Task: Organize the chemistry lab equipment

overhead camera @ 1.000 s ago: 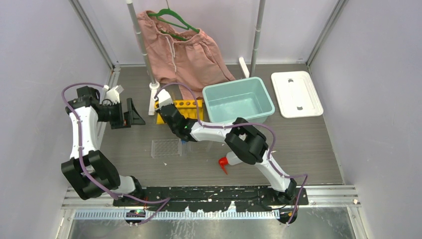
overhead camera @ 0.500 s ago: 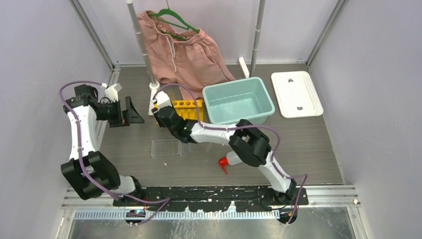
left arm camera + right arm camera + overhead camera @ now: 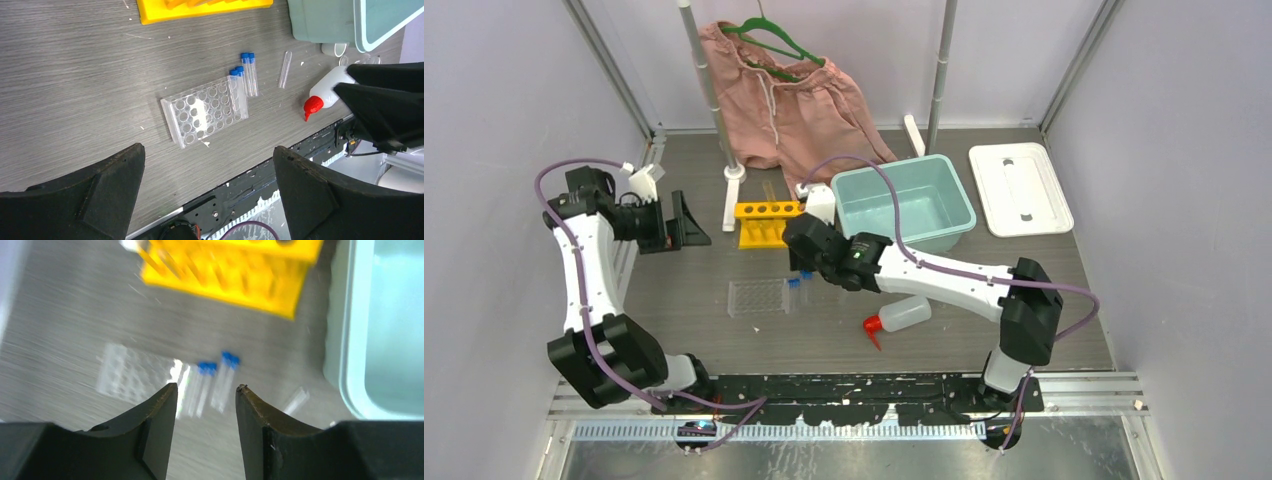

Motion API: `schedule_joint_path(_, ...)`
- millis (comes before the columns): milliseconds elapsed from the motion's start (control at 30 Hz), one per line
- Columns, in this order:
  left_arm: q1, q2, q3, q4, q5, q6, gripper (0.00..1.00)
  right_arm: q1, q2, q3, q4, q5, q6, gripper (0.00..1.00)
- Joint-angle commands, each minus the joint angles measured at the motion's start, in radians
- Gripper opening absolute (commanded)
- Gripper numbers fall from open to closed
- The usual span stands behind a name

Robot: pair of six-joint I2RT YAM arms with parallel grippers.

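Note:
Several blue-capped vials (image 3: 246,75) lie on the table beside a clear rack (image 3: 205,110); both also show in the right wrist view, vials (image 3: 215,382) and rack (image 3: 125,372). A loose glass tube (image 3: 285,70) lies to their right. The white squeeze bottle (image 3: 899,315) with the red nozzle lies on its side. The yellow rack (image 3: 769,222) stands behind. My right gripper (image 3: 206,386) is open and empty, hovering well above the vials (image 3: 796,283). My left gripper (image 3: 207,150) is open and empty, held high at the far left (image 3: 686,222).
A teal bin (image 3: 934,235) stands at the back right of the yellow rack, with a white lid (image 3: 1020,188) beyond it. Pink shorts on a green hanger (image 3: 789,100) hang at the back between two poles. A small white cup (image 3: 334,48) sits by the bin.
My right gripper has moved from the yellow rack's left end towards the right and near, over the vials; its elbow has swung out right. The left arm has barely shifted.

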Motion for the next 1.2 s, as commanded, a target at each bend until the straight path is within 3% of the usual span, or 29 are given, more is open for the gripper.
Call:
schedule_joint_path(0, 0.008, -0.049, 0.020, -0.025, -0.008, 0.018, 1.00, -0.003, 0.014, -0.096, -0.216, -0.053, 0.192, 0.51)
schedule_joint_path(300, 0.008, -0.103, 0.001, -0.029, -0.004, 0.019, 1.00, -0.003, 0.085, -0.192, -0.198, -0.010, 0.257, 0.44)
schedule_joint_path(733, 0.009, -0.091, -0.013, -0.012, -0.005, 0.025, 1.00, -0.003, 0.122, -0.249, -0.171, 0.106, 0.323, 0.47)
schedule_joint_path(1167, 0.008, -0.089, -0.004, -0.012, -0.010, 0.026, 1.00, -0.012, 0.167, -0.288, -0.019, 0.080, 0.289, 0.48)
